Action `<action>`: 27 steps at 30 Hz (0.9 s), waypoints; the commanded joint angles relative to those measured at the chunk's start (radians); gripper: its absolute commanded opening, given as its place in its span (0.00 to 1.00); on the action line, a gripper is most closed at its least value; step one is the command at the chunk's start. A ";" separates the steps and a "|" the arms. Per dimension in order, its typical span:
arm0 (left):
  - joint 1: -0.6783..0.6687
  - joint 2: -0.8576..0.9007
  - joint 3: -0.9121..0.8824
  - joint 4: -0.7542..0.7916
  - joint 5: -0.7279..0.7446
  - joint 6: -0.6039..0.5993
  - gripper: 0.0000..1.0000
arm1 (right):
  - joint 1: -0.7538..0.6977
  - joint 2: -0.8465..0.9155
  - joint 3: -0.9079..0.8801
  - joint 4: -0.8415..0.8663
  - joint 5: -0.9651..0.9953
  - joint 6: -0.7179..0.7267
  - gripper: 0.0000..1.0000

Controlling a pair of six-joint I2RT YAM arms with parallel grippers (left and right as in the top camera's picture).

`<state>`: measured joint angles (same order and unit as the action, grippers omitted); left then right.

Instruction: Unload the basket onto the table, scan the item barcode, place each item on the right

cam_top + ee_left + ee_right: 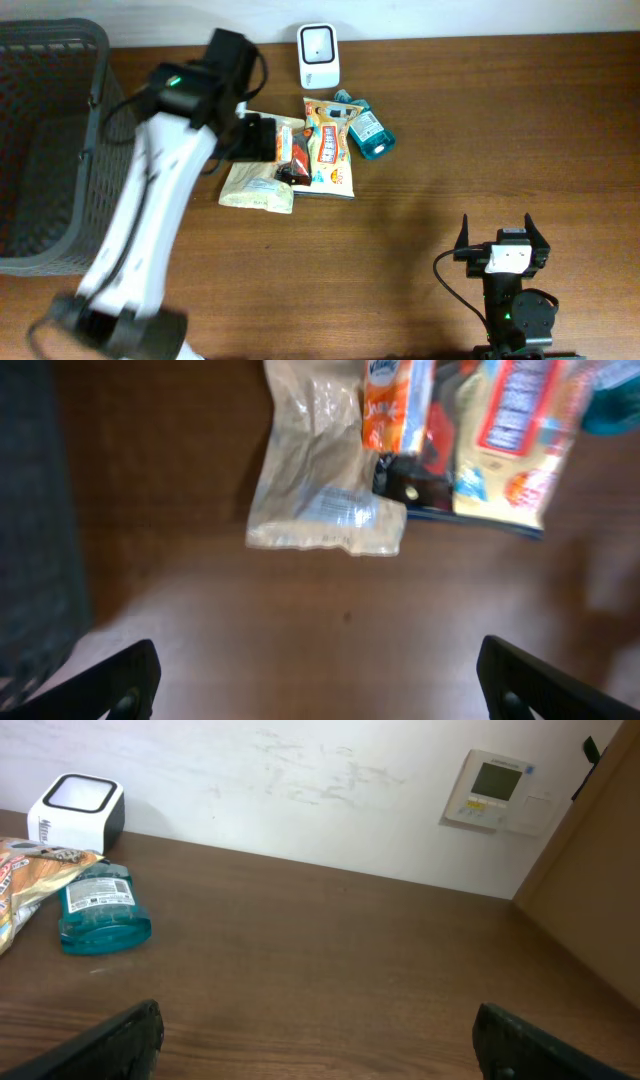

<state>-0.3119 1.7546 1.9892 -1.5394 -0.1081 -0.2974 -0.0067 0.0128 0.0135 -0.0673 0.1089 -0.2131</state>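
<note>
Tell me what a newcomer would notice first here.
The white left arm stretches diagonally over the table, its open left gripper over a heap of snack packets and a tan pouch. A teal bottle lies beside the heap, a white scanner behind it, and a grey basket at the left edge.

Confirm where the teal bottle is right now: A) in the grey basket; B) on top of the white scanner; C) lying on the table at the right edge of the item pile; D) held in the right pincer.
C: the teal bottle lies flat on the table beside the snack bag, apart from the scanner, with the right pincer open and empty.
</note>
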 commanded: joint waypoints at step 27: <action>-0.072 -0.667 -0.445 0.186 0.007 -0.008 0.99 | 0.006 -0.005 -0.008 -0.003 0.016 0.000 0.98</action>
<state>-0.3798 1.0840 1.5711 -1.3933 -0.1051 -0.2989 -0.0067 0.0128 0.0135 -0.0673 0.1085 -0.2134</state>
